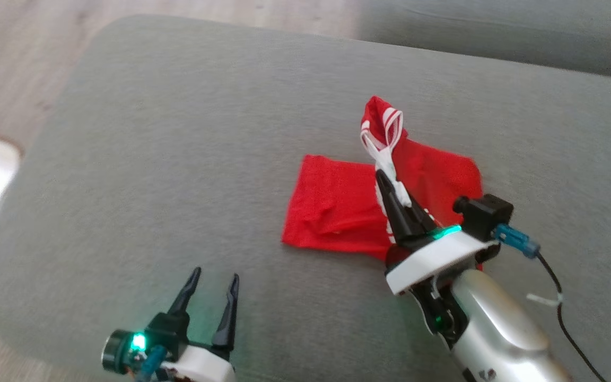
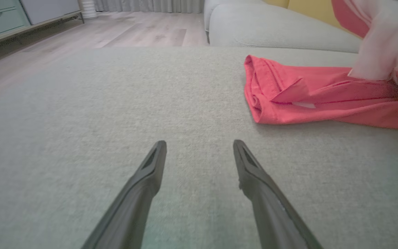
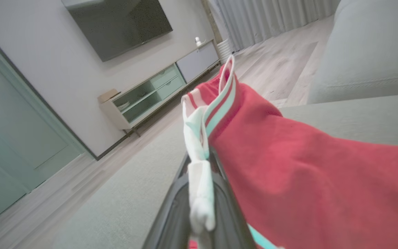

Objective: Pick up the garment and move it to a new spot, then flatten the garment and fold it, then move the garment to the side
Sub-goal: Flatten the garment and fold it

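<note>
A red cloth garment (image 1: 337, 207) with white striped trim lies right of centre on the broad grey fabric sofa seat (image 1: 178, 159), most of it spread flat, with a fold along its near edge. The right pincer (image 1: 381, 178) comes in from the lower right and is clamped on the garment's white trim. It pulls that striped edge up into a peak above the rest of the cloth, while the flat part stretches off to its left and beneath it. In the right wrist view the long dark fingers (image 3: 171, 207) are pressed together around a strip of white band, and the red cloth (image 3: 288, 173) drapes off to one side of the right pincer (image 3: 200, 159). The left pincer (image 1: 215, 274) hovers low over bare seat at the near edge with its fingers spread and nothing between them, well apart from the garment. In its own view the left pincer (image 2: 199, 143) points across grey fabric, and the garment (image 2: 288, 90) lies ahead and to the right. Pale wooden floor (image 1: 19, 53) runs beyond the seat.
</note>
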